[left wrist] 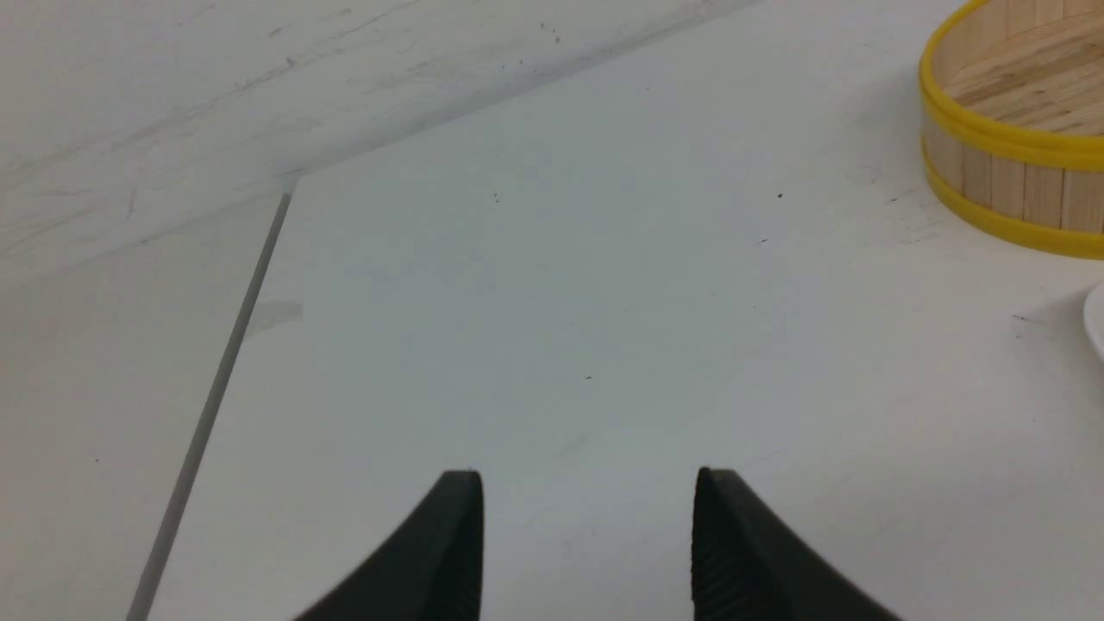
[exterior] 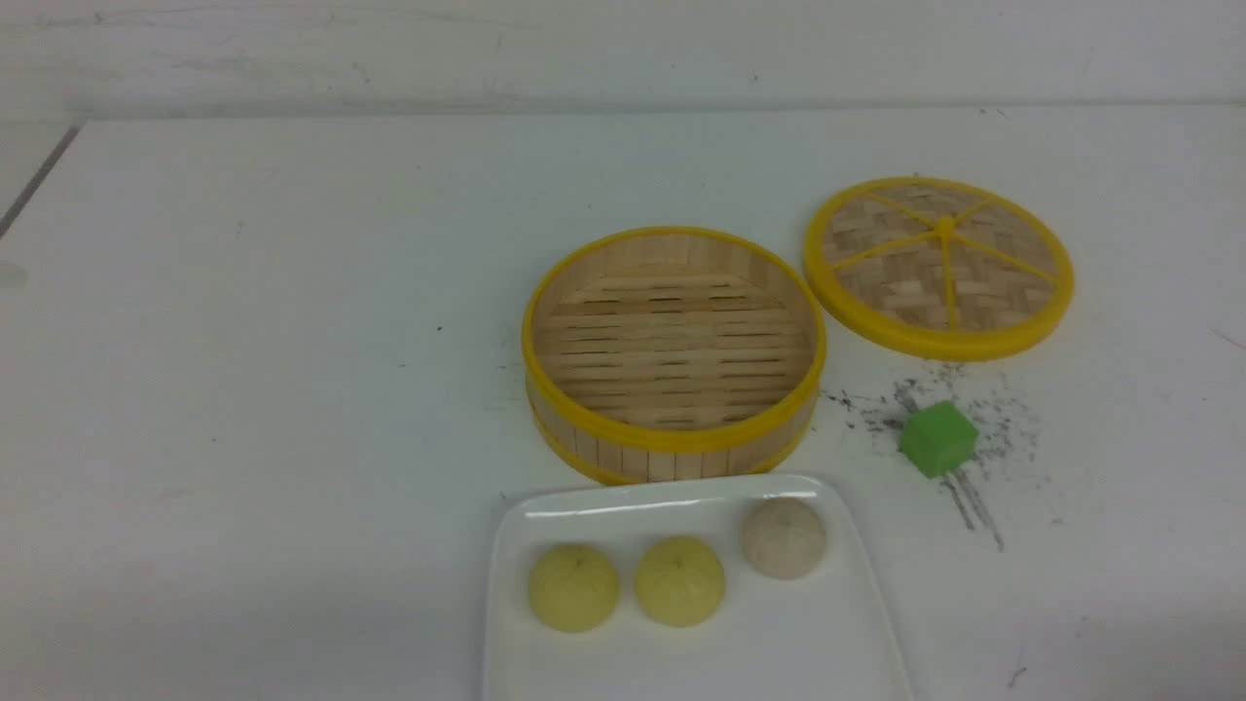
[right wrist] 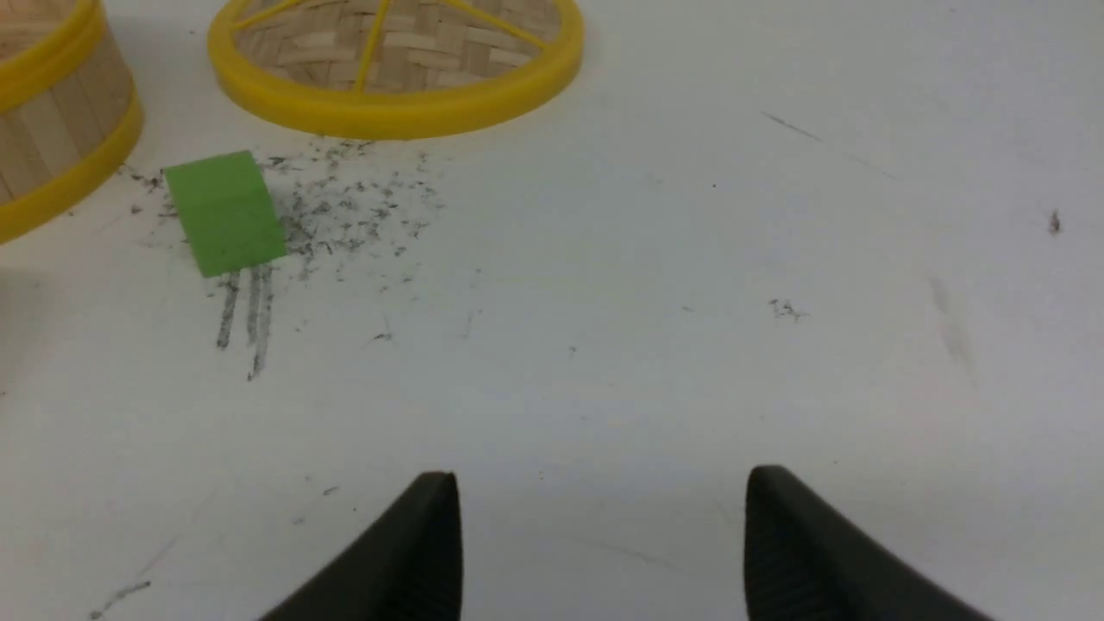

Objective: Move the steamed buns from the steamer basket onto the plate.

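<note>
So all three small dome-shaped steamed buns [exterior: 677, 570] sit on the glossy white rectangular plate [exterior: 857, 623] at the bottom centre of the front view, and the round bamboo steamer basket [exterior: 674, 355] above it looks empty. Left gripper [left wrist: 586, 535] and right gripper [right wrist: 599, 539] both gape wide, holding nothing, well apart from the buns. No reach looks needed.

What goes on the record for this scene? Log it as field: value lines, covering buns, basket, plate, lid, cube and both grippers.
buns: three on the plate, two yellow buns, one beige bun
steamer basket: empty, just behind the plate
plate: nearest the robot
lid: flat on the table, right of the basket
green cube: on the table, in front of the lid
left gripper: open, empty
right gripper: open, empty
</note>
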